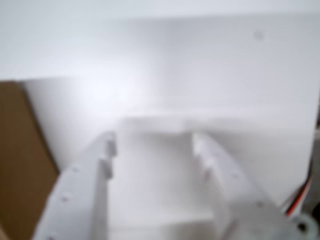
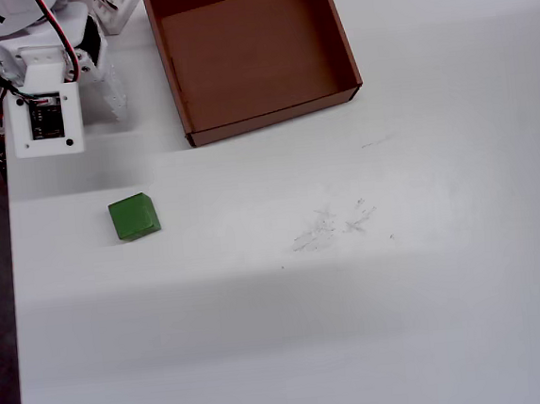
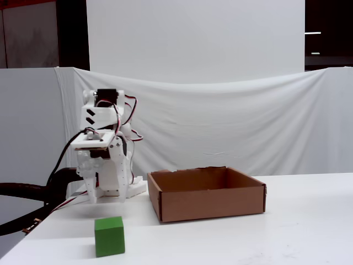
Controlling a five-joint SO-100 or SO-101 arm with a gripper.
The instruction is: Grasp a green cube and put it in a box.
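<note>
The white plastic end effector [image 1: 150,155] fills the lower half of the blurred wrist view, its two fingers [image 1: 102,160] spread apart with nothing between them, only white surface showing through the gap. In the fixed view the white printed arm [image 3: 102,160] is folded up near its base, the end effector [image 3: 107,194] pointing down close to the white counter [image 3: 287,221]. Red and black wires loop over the arm's top. In the overhead view the arm [image 2: 48,98] sits at the upper left corner. The shallow square brown cardboard box [image 2: 336,40] lies just to its right, open and with a bare floor; a brown edge of it [image 1: 20,165] shows at the left of the wrist view. The small solid green cube [image 2: 134,216] rests on the counter below the arm in the overhead view, apart from both the end effector and the box. In the fixed view the cube [image 3: 109,236] stands nearest the camera, left of the box [image 3: 207,201].
</note>
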